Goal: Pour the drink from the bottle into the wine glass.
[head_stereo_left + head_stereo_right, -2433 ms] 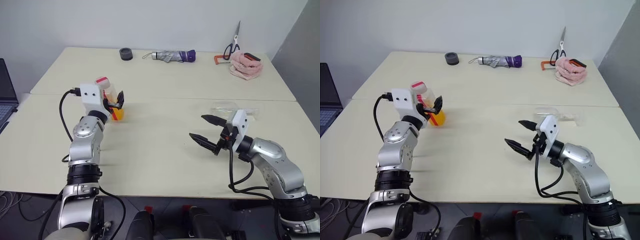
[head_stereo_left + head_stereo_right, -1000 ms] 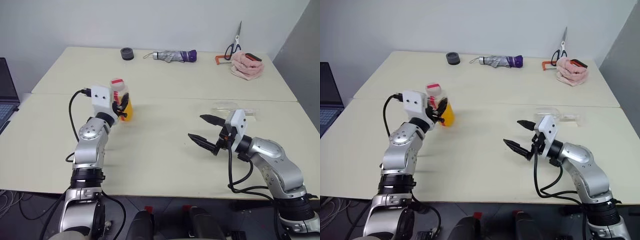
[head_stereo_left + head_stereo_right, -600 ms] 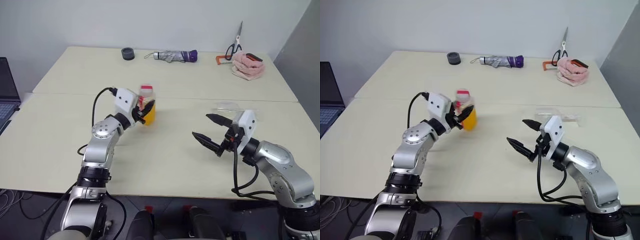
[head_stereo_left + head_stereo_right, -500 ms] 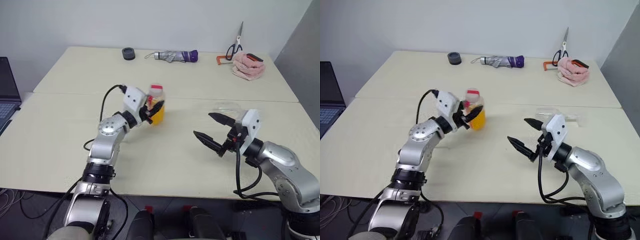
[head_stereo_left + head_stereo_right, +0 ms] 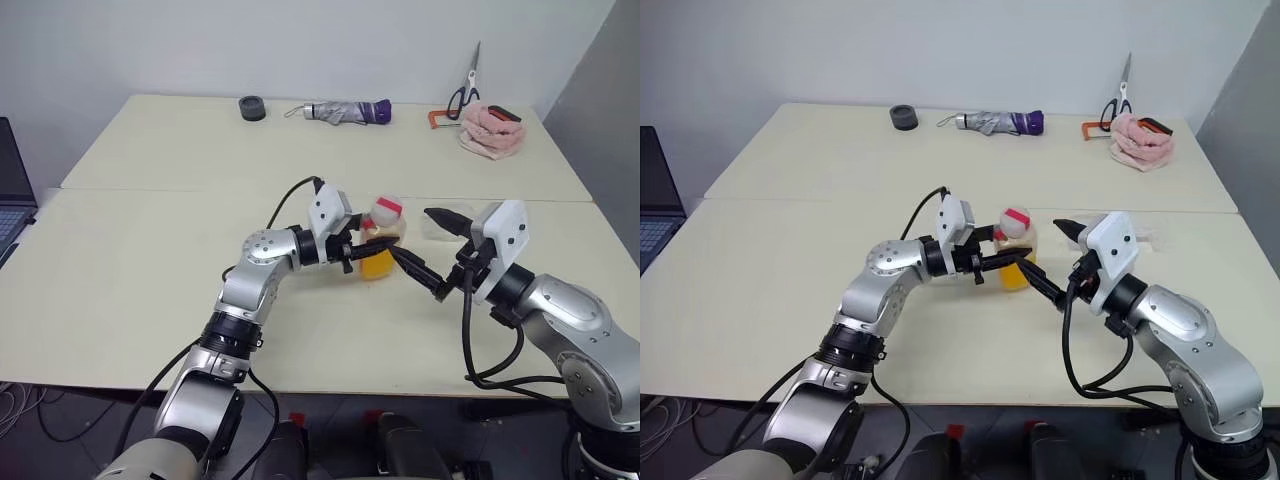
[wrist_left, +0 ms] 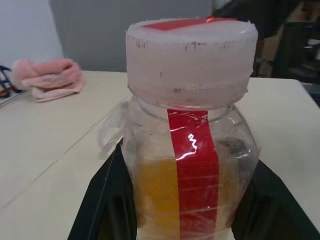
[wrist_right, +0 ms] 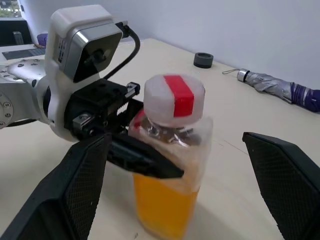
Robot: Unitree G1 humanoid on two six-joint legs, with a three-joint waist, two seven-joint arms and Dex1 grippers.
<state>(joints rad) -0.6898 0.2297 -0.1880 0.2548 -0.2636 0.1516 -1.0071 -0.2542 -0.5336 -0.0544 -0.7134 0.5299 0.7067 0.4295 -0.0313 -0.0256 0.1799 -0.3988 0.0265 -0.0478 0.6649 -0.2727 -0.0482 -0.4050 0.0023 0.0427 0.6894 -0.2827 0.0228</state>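
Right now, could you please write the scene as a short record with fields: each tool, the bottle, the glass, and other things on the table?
left tool: shut on the small clear plastic bottle with red-and-white cap
bottle: upright, cap on, orange drink in its lower part
right tool: open, facing the bottle
clear wine glass: on the table behind the right tool
far edge: black ring, folded umbrella, scissors, pink cloth
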